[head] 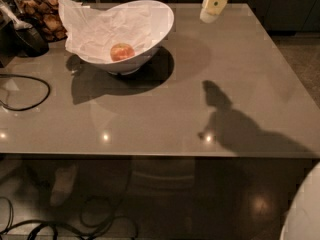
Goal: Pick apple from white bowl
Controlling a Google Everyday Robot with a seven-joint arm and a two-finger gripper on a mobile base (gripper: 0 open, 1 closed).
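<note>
The apple, small, orange-red with a yellowish patch, lies on crumpled white paper inside the white bowl at the back left of the grey table. The bowl's rim flares and tilts up to the right. My gripper, cream-coloured, hangs at the top of the camera view, above the table and to the right of the bowl, apart from it. Its shadow falls on the table at the front right.
A dark container of brown snacks stands at the back left behind the bowl. A black object and a black cable loop lie at the left edge. More cables lie on the floor below the table.
</note>
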